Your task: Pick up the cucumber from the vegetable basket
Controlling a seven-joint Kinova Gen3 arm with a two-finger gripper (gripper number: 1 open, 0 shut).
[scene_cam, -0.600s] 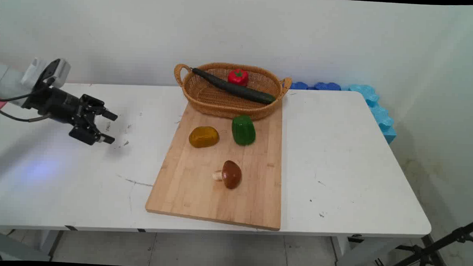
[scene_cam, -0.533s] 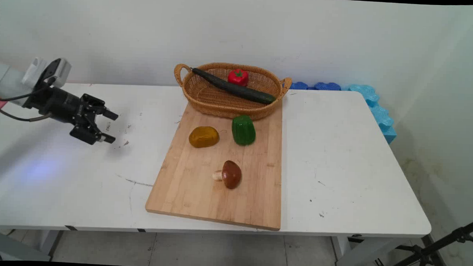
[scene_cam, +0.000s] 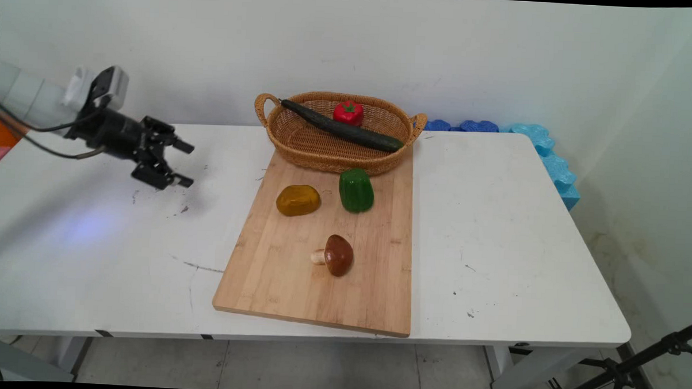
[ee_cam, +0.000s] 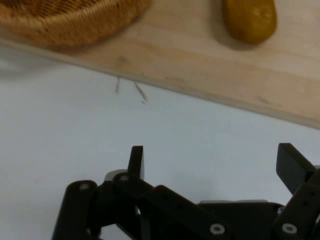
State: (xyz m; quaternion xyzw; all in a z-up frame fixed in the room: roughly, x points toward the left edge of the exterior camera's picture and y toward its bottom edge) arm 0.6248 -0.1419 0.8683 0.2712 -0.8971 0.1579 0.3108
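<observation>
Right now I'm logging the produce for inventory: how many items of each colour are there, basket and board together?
Green: 2, cucumber and pepper
Red: 1, tomato
Yellow: 1, potato
Brown: 1, mushroom
Total: 5

Cucumber (scene_cam: 342,129), tomato (scene_cam: 348,112) in basket (scene_cam: 279,136); potato (scene_cam: 298,200), green pepper (scene_cam: 356,189), mushroom (scene_cam: 336,255) on board (scene_cam: 296,290).
</observation>
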